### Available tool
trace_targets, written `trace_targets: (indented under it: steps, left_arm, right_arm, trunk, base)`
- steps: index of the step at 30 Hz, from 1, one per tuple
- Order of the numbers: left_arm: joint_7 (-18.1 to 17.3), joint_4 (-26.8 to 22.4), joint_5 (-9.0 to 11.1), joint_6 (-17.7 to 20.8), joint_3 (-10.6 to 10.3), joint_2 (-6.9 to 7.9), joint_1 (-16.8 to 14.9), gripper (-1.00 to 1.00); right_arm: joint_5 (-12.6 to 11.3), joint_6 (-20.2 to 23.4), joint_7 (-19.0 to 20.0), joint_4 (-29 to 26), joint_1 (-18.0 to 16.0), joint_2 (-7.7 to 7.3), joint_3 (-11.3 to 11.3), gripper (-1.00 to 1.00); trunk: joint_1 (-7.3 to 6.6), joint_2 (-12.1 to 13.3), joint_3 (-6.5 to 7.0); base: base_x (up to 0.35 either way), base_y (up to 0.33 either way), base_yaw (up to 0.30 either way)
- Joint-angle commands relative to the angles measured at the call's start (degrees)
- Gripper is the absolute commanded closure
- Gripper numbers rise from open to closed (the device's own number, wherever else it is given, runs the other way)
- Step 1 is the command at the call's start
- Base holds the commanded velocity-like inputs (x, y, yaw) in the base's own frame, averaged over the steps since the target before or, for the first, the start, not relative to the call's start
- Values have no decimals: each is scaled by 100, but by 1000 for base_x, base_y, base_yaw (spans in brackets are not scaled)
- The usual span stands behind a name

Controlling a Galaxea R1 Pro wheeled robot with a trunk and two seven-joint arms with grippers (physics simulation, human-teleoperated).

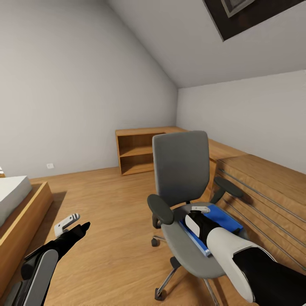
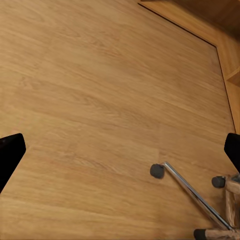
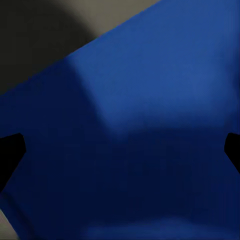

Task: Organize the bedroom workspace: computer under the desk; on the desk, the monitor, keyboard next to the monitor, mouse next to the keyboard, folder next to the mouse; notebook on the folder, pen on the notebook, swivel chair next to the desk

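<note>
The grey swivel chair (image 1: 180, 165) stands on the wooden floor in the head view, its tall back facing me. On its seat lies the bright blue folder (image 1: 225, 219). My right gripper (image 1: 199, 211) hovers just above the folder's near end. In the right wrist view the folder (image 3: 150, 100) is very close, and the right gripper (image 3: 120, 150) is open with its black fingertips (image 3: 10, 152) spread wide. My left gripper (image 1: 76, 223) hangs over bare floor left of the chair. It is open (image 2: 120, 150), and one chrome leg of the chair base (image 2: 192, 192) shows beyond it.
A low wooden shelf unit (image 1: 136, 151) stands against the far wall. A wooden drawer chest (image 1: 263, 191) runs along the right, close to the chair. A bed with a wooden frame (image 1: 17, 204) is at the left. Open wooden floor (image 1: 106, 199) lies between bed and chair.
</note>
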Motion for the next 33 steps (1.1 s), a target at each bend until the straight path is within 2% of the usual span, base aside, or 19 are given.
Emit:
trace_targets:
  steps: [1,33]
  left_arm:
    - [50,-7,62,17,1,2,-4,-100]
    - [50,-7,58,17,-4,-7,-4,-100]
  right_arm:
    - [-49,33,-32,-11,-3,-1,49,-100]
    - [-39,12,-32,-12,-1,-4,37,-100]
  trunk:
    - [-1,-3,-6]
    - [-1,-3,-6]
  base:
    - [-11,0,0]
    - [-3,0,0]
